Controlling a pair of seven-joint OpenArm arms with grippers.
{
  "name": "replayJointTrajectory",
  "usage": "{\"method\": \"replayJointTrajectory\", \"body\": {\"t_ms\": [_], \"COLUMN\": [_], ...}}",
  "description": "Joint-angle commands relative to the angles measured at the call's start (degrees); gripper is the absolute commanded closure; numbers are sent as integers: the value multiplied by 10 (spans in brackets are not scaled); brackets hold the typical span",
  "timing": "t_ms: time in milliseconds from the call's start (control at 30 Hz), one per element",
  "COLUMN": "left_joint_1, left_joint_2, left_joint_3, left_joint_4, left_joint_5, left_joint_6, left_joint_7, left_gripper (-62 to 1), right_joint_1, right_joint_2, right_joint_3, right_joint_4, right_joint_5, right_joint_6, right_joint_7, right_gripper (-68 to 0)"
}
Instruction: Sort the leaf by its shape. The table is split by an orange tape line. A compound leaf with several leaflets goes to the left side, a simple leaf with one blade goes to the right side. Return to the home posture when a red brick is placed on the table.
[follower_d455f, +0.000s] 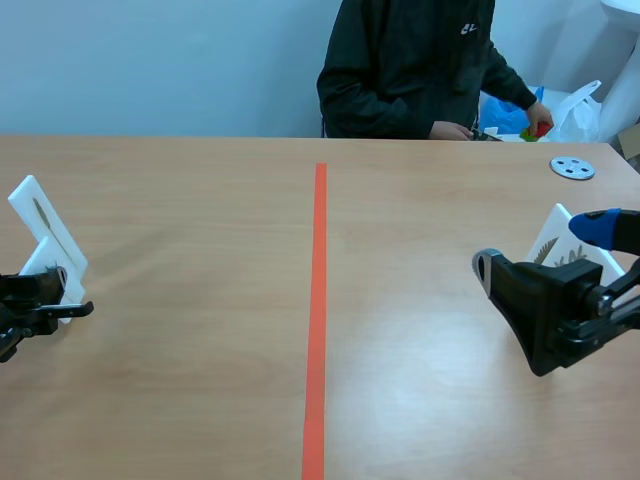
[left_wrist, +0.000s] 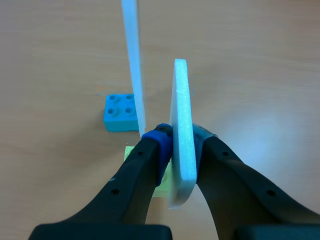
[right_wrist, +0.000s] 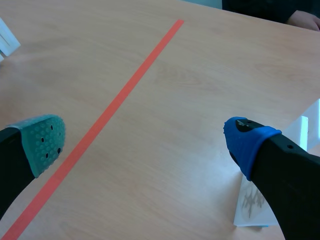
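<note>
**Cards at both counter edges, wide bare middle**

The counter (follower_d455f: 200, 250) lies bare across its whole middle on either side of the orange tape line (follower_d455f: 317, 320), which runs straight away from the robot. Everything stands near the edges. A grey disc (follower_d455f: 572, 167) lies at the far right, and a person (follower_d455f: 410, 70) sits across the far edge.

At the far left edge a white card (follower_d455f: 40, 215) stands tilted and shows one slim dark blade. Near the right edge another white card (follower_d455f: 560, 250) stands tilted and carries a feathery grey leaf with several leaflets.

The left arm (follower_d455f: 25, 305) sits low at the left edge. Its jaws are clamped on a thick white card (left_wrist: 182, 130) seen edge-on, so its face cannot be read. A pale green brick (left_wrist: 162, 189) lies under it. Just ahead, a thinner white card (left_wrist: 132, 55) rises beside a blue brick (left_wrist: 120, 112).

The right arm (follower_d455f: 555, 315) hangs above the right half. Its jaws are spread wide with nothing between them, the teal pad (right_wrist: 45, 137) on one side and the blue pad (right_wrist: 247, 142) on the other. The leaflet card stands just beside the blue-tipped finger.
</note>
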Motion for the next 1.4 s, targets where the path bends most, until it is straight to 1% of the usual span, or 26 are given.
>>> {"method": "replayJointTrajectory", "body": {"t_ms": [0,167,367,467,567,867,900,1000,1033,1233,1267,1367], "left_joint_1": [-12,-18,-26,-26,-26,-26,-26,-26,-26,-26,-26,-26], "left_joint_2": [-3,-3,-3,-3,-3,-4,-4,-3,-4,-4,-4,-4], "left_joint_3": [1,1,1,1,1,1,1,1,1,1,1,1], "left_joint_4": [7,-16,-42,-46,-48,-48,-48,-48,-48,-48,-48,-48], "left_joint_5": [-15,-15,-15,-15,-15,-14,-14,-14,-14,-14,-14,-14], "left_joint_6": [-1,-1,-1,-1,11,12,12,12,12,12,12,12], "left_joint_7": [-16,-46,-59,-63,-71,-71,-71,-71,-71,-71,-71,-71], "left_gripper": [-34,-34,-34,-39,-42,-43,-48,-98,-106,-109,-123,-199], "right_joint_1": [6,6,6,6,6,6,6,6,6,6,6,6], "right_joint_2": [8,8,8,8,8,8,8,8,8,8,8,8], "right_joint_3": [5,5,5,5,5,5,5,5,5,5,5,5], "right_joint_4": [10,10,10,10,10,10,10,10,10,10,10,10], "right_joint_5": [4,5,5,5,5,5,5,5,5,5,5,5], "right_joint_6": [-2,-2,-2,-2,-2,-2,-2,-2,-2,-2,-2,-2], "right_joint_7": [9,9,9,9,9,9,9,9,9,9,9,9], "right_gripper": [-679,-679,-679,-679,-679,-679,-679,-679,-679,-679,-679,-679]}}
